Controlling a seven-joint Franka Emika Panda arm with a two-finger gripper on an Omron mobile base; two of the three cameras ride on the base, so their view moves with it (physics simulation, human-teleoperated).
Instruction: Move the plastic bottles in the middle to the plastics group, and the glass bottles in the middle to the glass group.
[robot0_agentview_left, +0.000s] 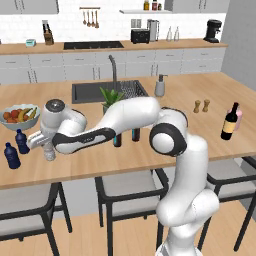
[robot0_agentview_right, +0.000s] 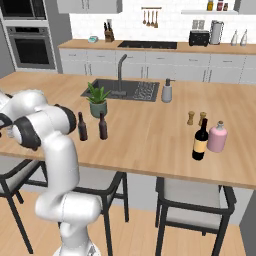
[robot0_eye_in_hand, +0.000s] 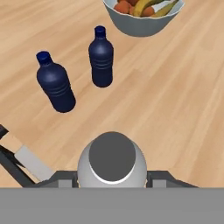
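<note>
Fingers of the dark two-finger gripper sit clamped on either side of the small clear, greyish-white plastic bottle with a dark grey cap, seen from above in the hand view with its cap towards the camera. In the left base view the same bottle stands at the counter's left part, under the hand, just beside the two squat dark blue plastic bottles and; whether its base touches the wood I cannot tell.

Such a bottle is probably light and thin-walled, so it may flex under a hard squeeze and tip easily once let go. Its smooth sides look slippery; a hold on the body below the shoulder seems safest.

Beyond it lies the pale bowl of fruit. The wooden island counter is flat and smooth. Two slim dark long-necked glass bottles and stand mid-counter by a small potted plant, near the sink. Far right stand the dark wine bottle with a yellowish label, the pale pink bottle and two wooden shakers.
</note>
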